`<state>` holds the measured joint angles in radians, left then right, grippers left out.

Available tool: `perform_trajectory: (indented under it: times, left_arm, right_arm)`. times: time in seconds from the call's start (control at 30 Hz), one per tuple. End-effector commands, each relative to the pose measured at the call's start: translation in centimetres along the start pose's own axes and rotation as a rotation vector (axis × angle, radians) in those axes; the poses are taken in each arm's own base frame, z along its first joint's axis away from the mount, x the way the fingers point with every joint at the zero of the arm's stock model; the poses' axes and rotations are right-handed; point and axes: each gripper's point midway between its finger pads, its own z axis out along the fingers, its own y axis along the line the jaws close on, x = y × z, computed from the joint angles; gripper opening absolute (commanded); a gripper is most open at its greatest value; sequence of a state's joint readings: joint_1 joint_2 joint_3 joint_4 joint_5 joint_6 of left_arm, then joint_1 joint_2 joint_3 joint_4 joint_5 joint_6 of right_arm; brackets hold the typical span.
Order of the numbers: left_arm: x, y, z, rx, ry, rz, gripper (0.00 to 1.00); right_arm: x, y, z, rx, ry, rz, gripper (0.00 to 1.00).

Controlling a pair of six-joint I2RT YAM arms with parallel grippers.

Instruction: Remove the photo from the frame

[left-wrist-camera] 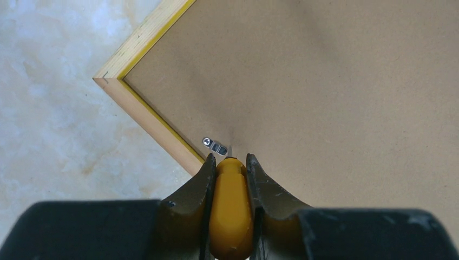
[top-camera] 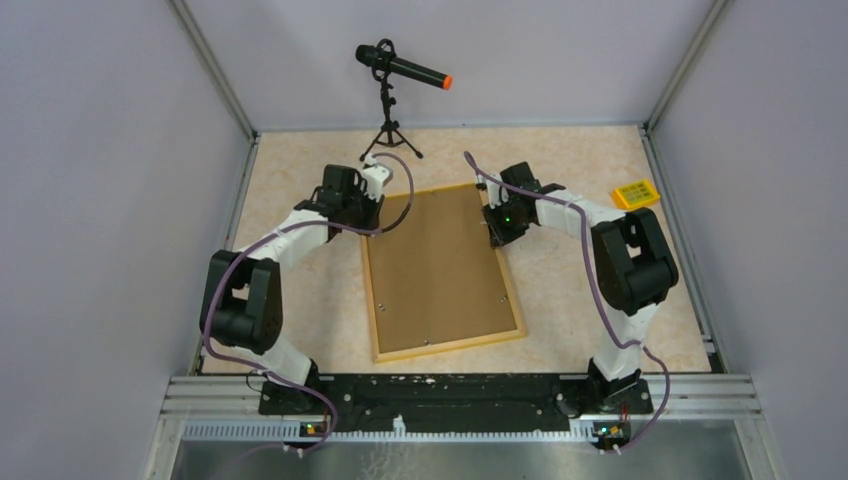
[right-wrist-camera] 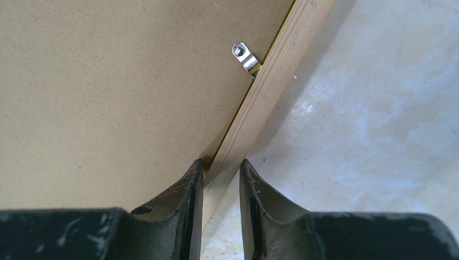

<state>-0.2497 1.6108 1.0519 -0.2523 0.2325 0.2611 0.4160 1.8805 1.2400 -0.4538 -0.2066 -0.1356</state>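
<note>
The frame [top-camera: 440,270] lies face down on the table [top-camera: 300,290], brown backing board [left-wrist-camera: 325,81] up. Its long axis runs from the far side toward the arm bases, a little skewed. The photo is hidden under that board, so I cannot see it. My left tool [left-wrist-camera: 231,162] is at the far left corner, clamped on a short yellow rod [left-wrist-camera: 231,206]. The rod's tip points straight at a small metal clip [left-wrist-camera: 215,144], which sits just beyond the tip and a touch to its left, a little clear of the inner side of the rail. That clip lies roughly along the rail, so I judge the next move is a sideways nudge from the left arm, the nearer one. My right tool [right-wrist-camera: 222,165] is narrowed across the pale wood rail on the right side, one finger on the board side and one outside. It appears to pinch the rail. A second clip [right-wrist-camera: 245,57] lies farther along that rail.
</note>
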Motion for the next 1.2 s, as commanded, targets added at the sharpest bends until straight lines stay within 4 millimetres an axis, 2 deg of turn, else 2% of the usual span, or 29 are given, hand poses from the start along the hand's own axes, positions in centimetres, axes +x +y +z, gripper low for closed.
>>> perform_trajectory:
  times: [0.0, 0.13, 0.23, 0.3, 0.33, 0.37, 0.43, 0.47, 0.5, 0.63, 0.7, 0.77, 0.9, 1.0, 1.1, 1.17]
  left_arm:
    - [-0.8, -0.5, 0.6, 0.019, -0.057, -0.040, 0.00]
    - [-2.2, -0.5, 0.1, 0.019, -0.114, -0.030, 0.00]
    - [-3.7, -1.0, -1.4, 0.053, -0.159, -0.029, 0.00]
    - [-4.2, -0.6, -2.6, 0.054, -0.182, -0.061, 0.00]
    - [-4.4, -0.7, -3.3, 0.079, -0.189, -0.087, 0.00]
    - [-4.7, -0.8, -4.1, 0.106, -0.191, -0.119, 0.00]
    - [-5.7, -1.6, -5.7, 0.186, -0.202, -0.198, 0.00]
    - [-6.2, -2.2, -6.5, 0.230, -0.210, -0.235, 0.00]
    - [-6.9, -3.0, -7.3, 0.275, -0.219, -0.268, 0.00]
    - [-9.0, -6.2, -10.2, 0.463, -0.245, -0.395, 0.00]
    - [-9.8, -7.3, -11.2, 0.540, -0.253, -0.446, 0.00]
    - [-10.5, -7.9, -12.0, 0.594, -0.257, -0.513, 0.00]
    - [-11.6, -9.2, -13.5, 0.728, -0.271, -0.620, 0.00]
    - [-11.9, -10.0, -14.4, 0.793, -0.288, -0.654, 0.00]
    - [-11.9, -10.4, -14.9, 0.815, -0.289, -0.652, 0.02]
    - [-11.8, -10.4, -14.9, 0.814, -0.287, -0.656, 0.03]
  right_arm:
    - [5.3, 0.0, 2.4, -0.010, 0.181, -0.007, 0.00]
    - [5.2, 0.0, 2.4, -0.010, 0.182, -0.010, 0.00]
    - [5.2, -0.1, 2.3, -0.011, 0.185, -0.014, 0.00]
    - [4.9, 0.0, 2.0, -0.013, 0.181, -0.026, 0.00]
    - [4.6, -0.1, 1.7, -0.011, 0.173, -0.031, 0.13]
    - [4.0, -0.1, 1.1, -0.009, 0.151, -0.035, 0.33]
    - [2.0, -0.1, -0.6, -0.034, 0.080, -0.054, 0.66]
    - [0.7, 0.1, -1.6, -0.047, 0.040, -0.073, 0.74]
    - [-1.1, 0.4, -3.1, -0.071, -0.009, -0.107, 0.77]
    - [-7.1, 3.6, -8.8, -0.187, -0.221, -0.274, 0.78]
    - [-9.3, 5.9, -11.0, -0.244, -0.294, -0.345, 0.78]
    - [-10.7, 9.0, -12.5, -0.305, -0.339, -0.405, 0.77]
    - [-12.1, 15.0, -14.0, -0.388, -0.409, -0.489, 0.78]
    - [-12.6, 18.2, -14.0, -0.431, -0.428, -0.517, 0.78]
    - [-13.2, 19.7, -13.8, -0.454, -0.433, -0.521, 0.77]
    - [-13.5, 20.3, -13.7, -0.472, -0.435, -0.519, 0.71]
